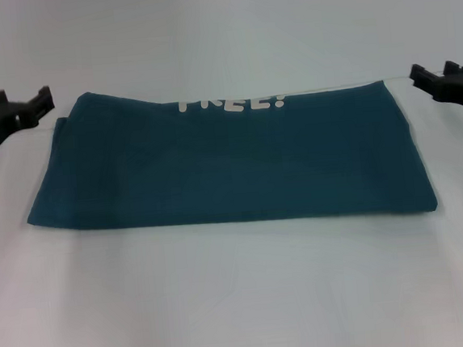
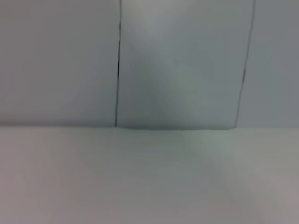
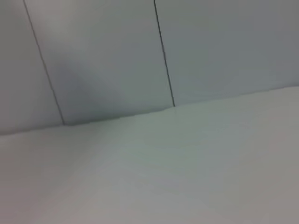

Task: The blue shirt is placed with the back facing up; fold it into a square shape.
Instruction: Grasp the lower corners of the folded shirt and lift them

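Observation:
In the head view the blue shirt (image 1: 231,165) lies flat on the white table (image 1: 243,302), folded into a wide rectangle. White lettering shows along its far edge. My left gripper (image 1: 22,99) hovers just off the shirt's far left corner, open and holding nothing. Beyond the far right corner, my right gripper (image 1: 432,71) is also open and empty. Neither touches the fabric. Both wrist views show only table and wall, with no shirt and no fingers.
The white table surface (image 2: 149,177) meets a pale panelled wall (image 2: 177,60) with dark vertical seams; the right wrist view shows the same wall (image 3: 107,51). Bare table stretches in front of the shirt toward me.

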Tool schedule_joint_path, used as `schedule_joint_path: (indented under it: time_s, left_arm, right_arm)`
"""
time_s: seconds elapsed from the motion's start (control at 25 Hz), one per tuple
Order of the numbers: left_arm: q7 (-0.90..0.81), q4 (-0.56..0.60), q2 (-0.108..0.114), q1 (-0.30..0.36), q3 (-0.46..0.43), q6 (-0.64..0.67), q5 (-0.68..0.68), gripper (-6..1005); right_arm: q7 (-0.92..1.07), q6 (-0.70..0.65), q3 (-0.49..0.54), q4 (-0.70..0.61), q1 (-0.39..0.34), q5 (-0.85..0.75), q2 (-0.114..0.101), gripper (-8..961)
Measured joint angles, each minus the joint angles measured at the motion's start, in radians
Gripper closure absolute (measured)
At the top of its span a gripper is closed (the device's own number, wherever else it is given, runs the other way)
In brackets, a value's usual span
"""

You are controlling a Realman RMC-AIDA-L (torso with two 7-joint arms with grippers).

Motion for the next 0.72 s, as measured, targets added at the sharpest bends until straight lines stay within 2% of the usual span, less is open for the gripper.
schedule_joint_path:
  time_s: [0.12,0.16,0.2,0.4,0.52,0.64,0.72]
  left_arm:
    - [-0.216,0.105,-0.004,0.100,0.154,0.056,0.016,268]
    - [-0.216,0.105,-0.004,0.100,0.154,0.056,0.016,242]
    - [-0.313,0.179,-0.017,0.162,0.208,0.119,0.046,215]
    - [-0.451,0.268,-0.036,0.228,0.219,0.221,0.142,223]
    - [-0.577,0.299,-0.034,0.247,0.213,0.278,0.225,224]
    - [-0.678,0.322,-0.027,0.254,0.211,0.303,0.315,224]
    - [-0.720,0.333,-0.024,0.255,0.210,0.308,0.366,224]
  right_arm:
    - [0.124,-0.111,-0.081,-0.035,-0.065,-0.001,-0.024,278]
    - [0.155,-0.130,-0.109,-0.051,-0.082,-0.001,-0.028,278]
    - [0.209,-0.152,-0.154,-0.077,-0.106,-0.001,-0.033,277]
    - [0.415,-0.224,-0.308,-0.204,-0.203,-0.014,-0.050,279]
    - [0.548,-0.304,-0.331,-0.249,-0.230,-0.073,-0.076,281]
    - [0.682,-0.391,-0.330,-0.258,-0.229,-0.156,-0.112,283]
    - [0.754,-0.436,-0.327,-0.264,-0.221,-0.203,-0.128,284]
